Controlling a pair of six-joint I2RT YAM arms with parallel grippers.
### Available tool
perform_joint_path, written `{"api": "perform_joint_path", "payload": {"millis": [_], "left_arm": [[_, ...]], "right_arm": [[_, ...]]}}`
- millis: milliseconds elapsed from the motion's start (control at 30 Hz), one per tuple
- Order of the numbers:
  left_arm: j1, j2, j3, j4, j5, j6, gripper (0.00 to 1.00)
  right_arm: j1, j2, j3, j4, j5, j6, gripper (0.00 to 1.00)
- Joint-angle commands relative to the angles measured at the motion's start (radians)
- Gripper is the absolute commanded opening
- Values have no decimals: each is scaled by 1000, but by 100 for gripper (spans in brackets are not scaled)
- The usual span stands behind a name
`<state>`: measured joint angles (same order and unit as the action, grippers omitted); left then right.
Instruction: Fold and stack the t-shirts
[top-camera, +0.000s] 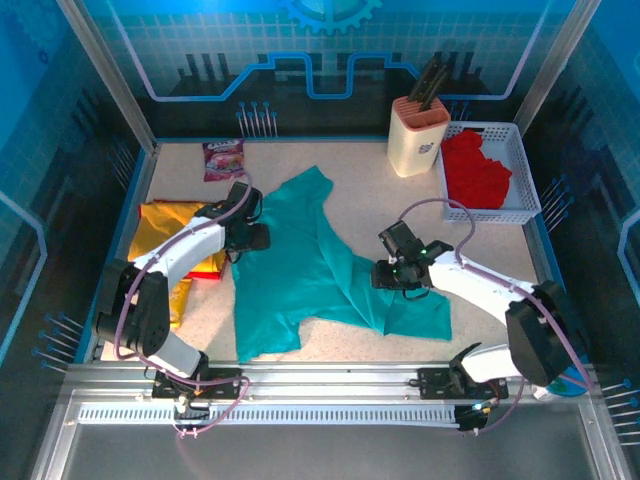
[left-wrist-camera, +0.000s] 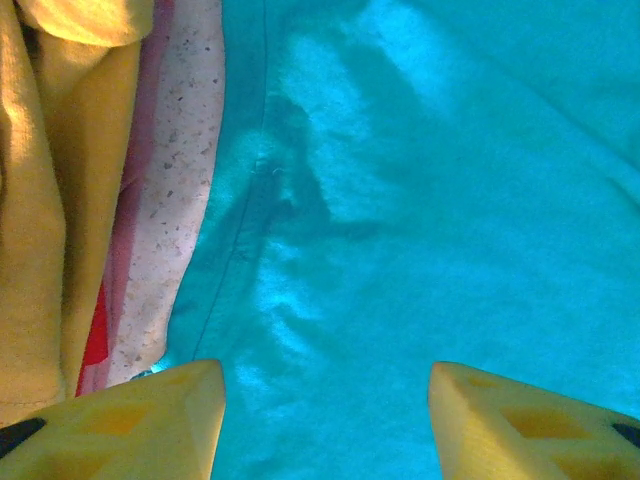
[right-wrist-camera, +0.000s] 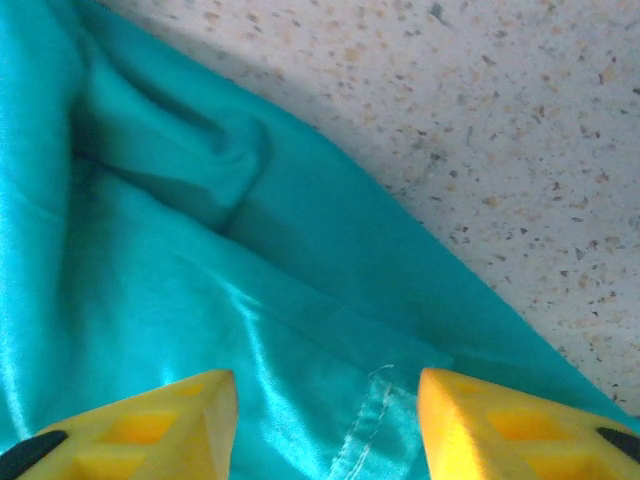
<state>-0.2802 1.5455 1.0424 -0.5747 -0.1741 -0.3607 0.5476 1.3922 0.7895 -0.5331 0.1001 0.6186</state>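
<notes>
A teal t-shirt (top-camera: 310, 265) lies spread and rumpled across the middle of the table. My left gripper (top-camera: 255, 238) hovers at its left edge, open, with bare teal cloth (left-wrist-camera: 420, 200) between the yellow fingers (left-wrist-camera: 165, 415). My right gripper (top-camera: 388, 274) is open over the shirt's right part, above a stitched hem (right-wrist-camera: 365, 430); the teal cloth (right-wrist-camera: 180, 290) lies between its fingers (right-wrist-camera: 480, 420), ungripped. A yellow t-shirt (top-camera: 165, 228) lies crumpled at the left edge, its cloth (left-wrist-camera: 40, 220) beside the left gripper. A red t-shirt (top-camera: 478, 170) sits in the white basket (top-camera: 522, 170).
A pink snack packet (top-camera: 222, 158) lies at the back left. A cream knife block (top-camera: 417, 133) stands by the basket at the back right. Something red (top-camera: 208, 268) peeks from under the yellow shirt. Bare speckled tabletop (top-camera: 380, 195) shows behind the teal shirt.
</notes>
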Motion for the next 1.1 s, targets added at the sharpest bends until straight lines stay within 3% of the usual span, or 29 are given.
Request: {"api": "perform_joint_path", "payload": {"millis": [0,333,533,867,1067], "left_arm": [[9,-33,-21,5,27,0,58],[10,-32,-27,10,31,-4,59],[10,-33,-37,15,36,-3,59],[9,-35,-39,15,39,-4,59],[11,-23,-35,22,64,-8,59]], "right_arm": [[-23,16,4,10,10,-26,50],[-35,48,-7,0,86,-9,46],[-43,67,-26,42,17,-11,43],[-42,23,-16,31,56,-11,10],[-126,0,147,-42,108,-115,1]]}}
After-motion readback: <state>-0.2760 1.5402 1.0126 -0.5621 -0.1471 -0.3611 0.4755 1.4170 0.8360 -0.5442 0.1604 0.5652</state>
